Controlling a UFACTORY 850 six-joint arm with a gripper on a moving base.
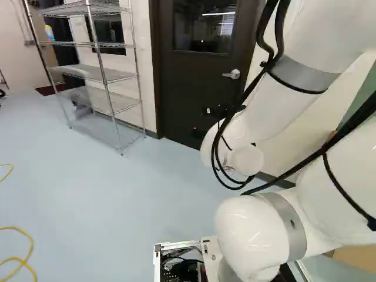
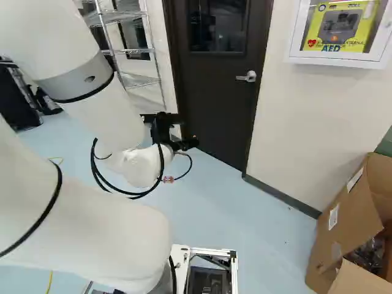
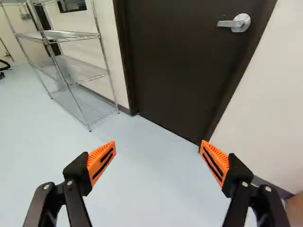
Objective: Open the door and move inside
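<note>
Facing closed dark door (image 3: 175,71) at 12 o'clock from gripper (image 2: 186,130). Got wire shelving rack (image 1: 91,73) at 10 o'clock from same, near door frame. Noting open cardboard box (image 2: 343,226) on floor, at 4 o'clock in right base view; white wall cabinet (image 2: 337,60) there at 1 o'clock. Jaws: spread wide apart, orange pads well short of door. Marking lever handle (image 3: 240,22) on door at 1 o'clock from gripper, untouched.

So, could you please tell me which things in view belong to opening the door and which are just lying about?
For the job:
dark door
silver lever handle
my open gripper

Just about the place:
wire shelving
yellow cable
cardboard box
white wall cabinet
</note>
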